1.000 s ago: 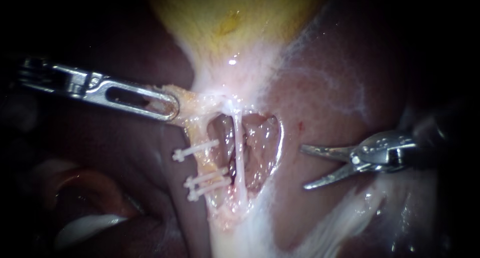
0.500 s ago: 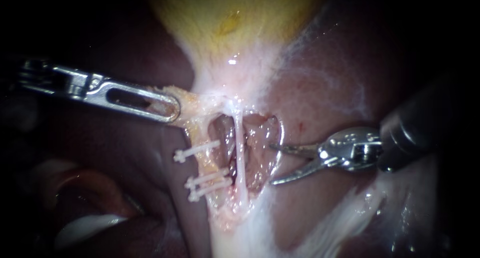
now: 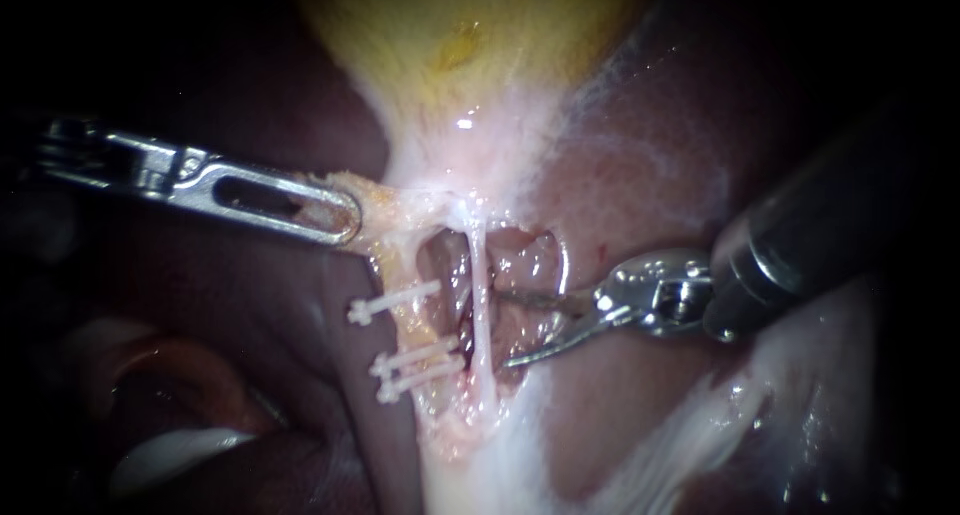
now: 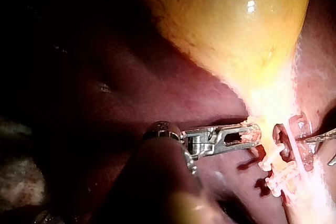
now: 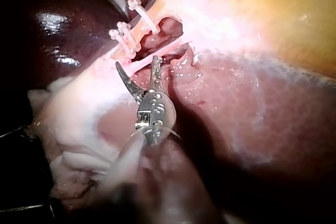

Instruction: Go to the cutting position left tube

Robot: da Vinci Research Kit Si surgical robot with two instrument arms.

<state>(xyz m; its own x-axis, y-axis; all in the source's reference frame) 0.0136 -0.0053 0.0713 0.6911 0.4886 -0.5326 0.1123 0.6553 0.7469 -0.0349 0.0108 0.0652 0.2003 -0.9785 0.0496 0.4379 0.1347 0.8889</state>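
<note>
Step in hand: the approach to the cutting spot on the left tube (image 3: 408, 327); not there yet, by my reading. Left instrument (image 3: 335, 218) comes in level, its hand closed on the yellowish tissue (image 3: 378, 210) just below the gallbladder (image 3: 450, 35), holding it out to the side so the window stands open. Right instrument (image 3: 505, 328) has its hand open, two thin blades spread in a moderate V with nothing between them; the tips sit inside the window, just beside the right tube (image 3: 478, 310), a thin white strand. The left tube lies beyond that strand, yellowish, running down from the held tissue, and carries all the clips. The gap between the upper clip (image 3: 392, 303) and the lower pair (image 3: 415, 365) looks like the place to cut. Next move calls for carrying the open blades past or around the white strand without catching it, then setting one blade on each side of the left tube in that gap, clear of the clips. The right wrist view shows the blades angled toward the clipped tube, short of it. Count: two instruments, two tubes, three clips, one gallbladder, liver (image 3: 650, 175) all round.
</note>
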